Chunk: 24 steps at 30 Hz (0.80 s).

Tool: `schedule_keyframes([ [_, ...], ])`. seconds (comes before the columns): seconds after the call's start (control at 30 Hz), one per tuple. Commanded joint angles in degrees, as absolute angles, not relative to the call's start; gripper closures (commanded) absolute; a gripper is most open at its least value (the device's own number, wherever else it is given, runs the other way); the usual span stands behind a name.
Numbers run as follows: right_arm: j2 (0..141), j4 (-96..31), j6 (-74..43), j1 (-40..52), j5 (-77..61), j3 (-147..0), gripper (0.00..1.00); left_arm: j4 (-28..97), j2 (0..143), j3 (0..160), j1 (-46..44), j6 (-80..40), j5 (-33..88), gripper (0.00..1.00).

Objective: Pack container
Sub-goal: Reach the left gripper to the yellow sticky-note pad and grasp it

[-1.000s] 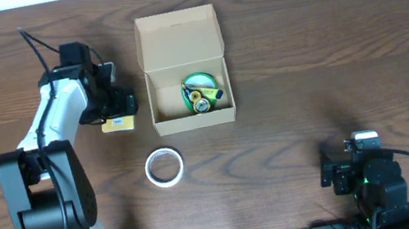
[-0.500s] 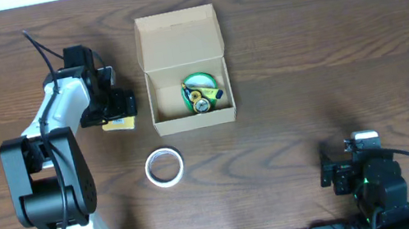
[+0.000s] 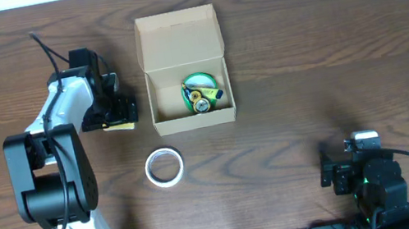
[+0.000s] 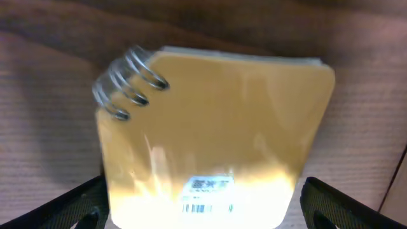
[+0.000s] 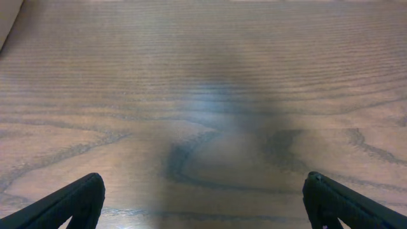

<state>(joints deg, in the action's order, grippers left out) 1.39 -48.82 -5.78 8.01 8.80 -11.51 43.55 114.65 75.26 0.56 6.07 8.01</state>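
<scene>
The container (image 3: 177, 37) is a tan cardboard box with its flap lid open at the back. It holds a green round item (image 3: 201, 81) and small yellow and dark items (image 3: 203, 98). A small yellow spiral-bound pad (image 3: 122, 126) lies on the table to the left of the box. It fills the left wrist view (image 4: 216, 133). My left gripper (image 3: 116, 113) (image 4: 202, 205) is open, low over the pad, with a finger on each side. My right gripper (image 3: 337, 169) (image 5: 203, 203) is open and empty over bare table at the front right.
A white tape roll (image 3: 165, 168) lies flat in front of the box, toward the left. The table (image 3: 342, 41) is dark wood grain. A corner of the box shows at the top left of the right wrist view (image 5: 7, 19).
My left arm has swung in a little and its gripper has settled lower over the yellow pad, covering more of it. The right arm has not moved.
</scene>
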Motion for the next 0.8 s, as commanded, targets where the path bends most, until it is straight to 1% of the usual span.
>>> schedule_keyframes([
  [0.0, 1.06, -49.04, -5.06, 7.53, 8.97, -11.11, 0.01, 44.10, 115.87, 75.92, -0.58, 7.75, 4.36, 0.05],
  [0.2, 1.06, -49.04, -5.06, 7.53, 8.97, -11.11, 0.01, 42.98, 115.94, 75.92, -1.63, 7.73, 3.84, 0.04],
  [0.27, 1.06, -49.04, -5.06, 7.53, 8.97, -11.11, 0.01, 42.17, 116.03, 75.92, -1.65, 7.73, 3.84, 0.00],
  [0.33, 1.06, -49.04, -5.06, 7.53, 8.97, -11.11, 0.01, 41.50, 116.29, 75.92, -1.65, 7.73, 3.84, 0.12],
  [0.43, 1.06, -49.04, -5.06, 7.53, 8.97, -11.11, 0.01, 41.34, 116.81, 75.92, -1.65, 7.66, 3.88, 0.23],
  [0.53, 1.06, -49.04, -5.06, 7.53, 8.97, -11.14, 0.01, 41.32, 116.86, 75.92, -1.65, 7.49, 3.88, 0.30],
  [0.57, 1.06, -49.04, -5.06, 7.53, 8.97, -11.11, 0.01, 41.34, 116.86, 75.92, -1.65, 7.44, 3.92, 0.36],
  [0.63, 1.06, -49.04, -5.06, 7.53, 8.97, -11.11, 0.01, 41.21, 116.84, 75.92, -1.65, 6.55, 4.05, 0.39],
  [0.77, 1.06, -49.04, -5.06, 7.53, 8.97, -11.11, 0.01, 40.56, 115.68, 75.94, -1.63, 4.97, 4.05, 0.38],
])
